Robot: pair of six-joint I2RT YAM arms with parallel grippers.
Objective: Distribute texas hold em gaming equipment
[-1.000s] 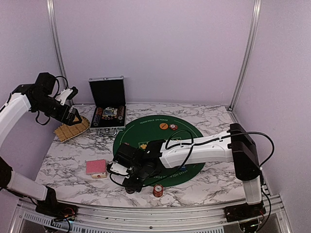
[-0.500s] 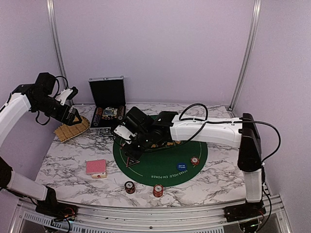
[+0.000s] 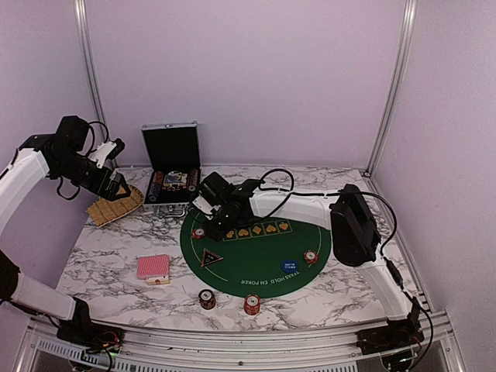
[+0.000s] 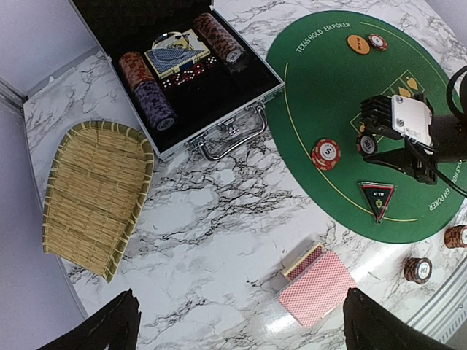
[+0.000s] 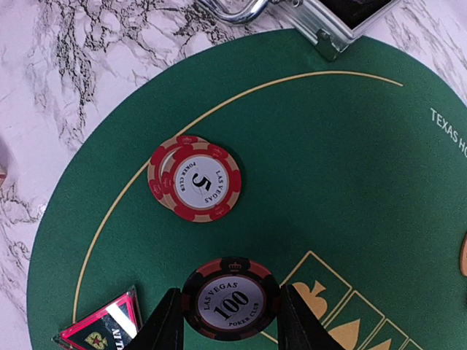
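My right gripper [image 5: 230,321] is shut on a black "100" poker chip [image 5: 230,299] low over the left part of the green mat [image 5: 328,146]; in the top view this gripper [image 3: 211,229] sits beside a red "5" chip [image 3: 199,232]. That red chip [image 5: 195,177] lies just left of the held one. A triangular black button [image 3: 211,257] lies in front of it. A blue button [image 3: 289,264] and another chip [image 3: 311,256] lie on the mat's right. The red-backed cards [image 4: 315,284] lie on the marble. My left gripper [image 3: 116,186] hangs open and empty.
The open silver case [image 3: 172,167] with chip rolls stands at the back, its corner [image 5: 328,22] close to my right gripper. A woven tray [image 4: 95,197] lies at the left under my left arm. Two chips [image 3: 207,298] [image 3: 252,304] sit near the front edge.
My right arm has swung from the table's front edge back over the mat's left part, uncovering a chip by the front edge. The left arm has not moved.
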